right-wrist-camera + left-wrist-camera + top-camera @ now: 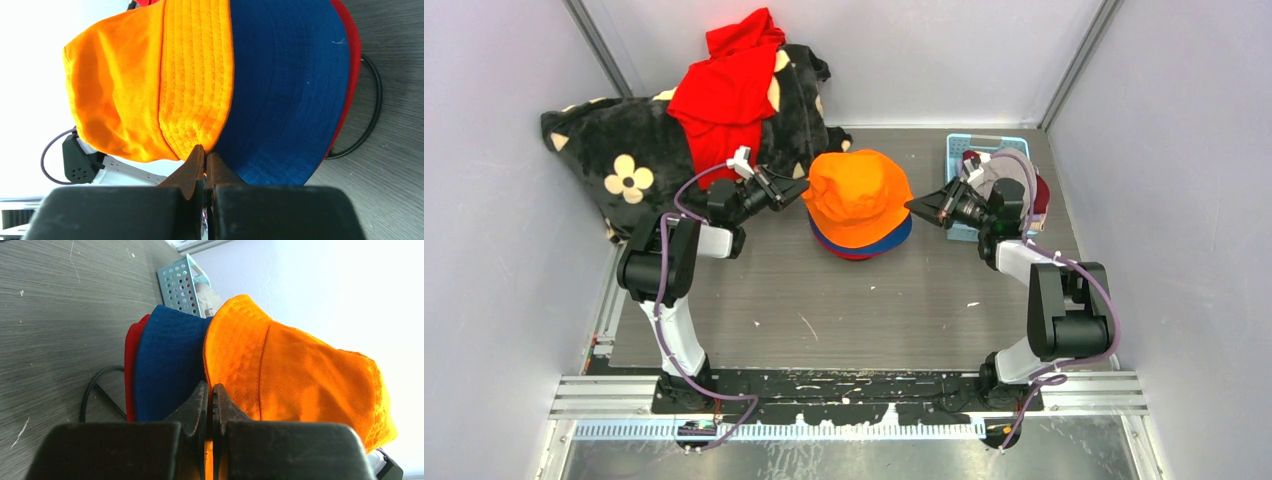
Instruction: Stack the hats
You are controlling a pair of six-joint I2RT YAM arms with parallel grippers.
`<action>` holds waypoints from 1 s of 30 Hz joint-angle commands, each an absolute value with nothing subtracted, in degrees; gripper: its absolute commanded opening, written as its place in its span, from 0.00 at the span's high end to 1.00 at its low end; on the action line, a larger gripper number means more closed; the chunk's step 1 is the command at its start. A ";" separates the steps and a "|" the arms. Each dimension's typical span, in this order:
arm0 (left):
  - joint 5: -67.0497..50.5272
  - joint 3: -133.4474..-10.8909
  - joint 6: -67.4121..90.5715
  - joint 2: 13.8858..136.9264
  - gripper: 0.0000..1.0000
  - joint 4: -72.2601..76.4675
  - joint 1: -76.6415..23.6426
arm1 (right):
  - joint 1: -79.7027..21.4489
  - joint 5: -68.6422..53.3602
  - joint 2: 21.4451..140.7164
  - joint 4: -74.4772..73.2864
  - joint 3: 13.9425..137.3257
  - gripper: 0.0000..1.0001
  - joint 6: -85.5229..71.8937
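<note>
1. Orange hat (856, 195): sits on top of the pile at the middle of the counter (824, 320), toward its far edge, crown up and brim drooping over the hats below.
2. Blue hat (167, 365): directly under the orange one, with only its brim showing.
3. Red hat (131, 370): bottom of the pile, a thin rim against the counter.
4. Left tool (802, 192): closed, jaws pinched on the left edge of the orange brim. The arm reaches in low from the left, forearm roughly level.
5. Right tool (914, 206): closed, nipping the right edge of the same brim as far as I can judge. Its arm mirrors the left from the other side.
6. Step in hand: I judge it to be seating the orange hat squarely on the pile. The next move calls for both tools to let go of the brim and back off sideways without dragging it.
7. Grey hat (996, 176) and maroon hat (1043, 194): in the pale blue basket (959, 145) at the far right corner, partly hidden by the right arm and not yet stacked.
8. Black blanket (624, 140) and red garment (724, 100): heaped at the far left corner, not part of the job.
</note>
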State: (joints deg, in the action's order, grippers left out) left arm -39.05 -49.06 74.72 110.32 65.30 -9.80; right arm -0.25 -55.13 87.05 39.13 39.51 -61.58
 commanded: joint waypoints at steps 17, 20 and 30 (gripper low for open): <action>-37.86 -47.21 73.35 109.56 1.00 67.84 -9.93 | -0.12 -47.57 87.78 22.50 42.87 0.99 -46.83; -37.32 -46.34 73.00 109.77 1.00 67.45 -9.77 | -0.13 -47.61 88.60 22.70 42.96 0.99 -46.71; -34.49 -44.20 68.23 109.03 1.00 60.93 -9.14 | -0.18 -47.46 91.46 22.42 43.17 0.99 -45.62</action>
State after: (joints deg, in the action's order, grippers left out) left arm -37.30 -45.65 73.17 109.91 66.43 -10.11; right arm -0.69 -49.58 89.95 24.60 42.74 -48.27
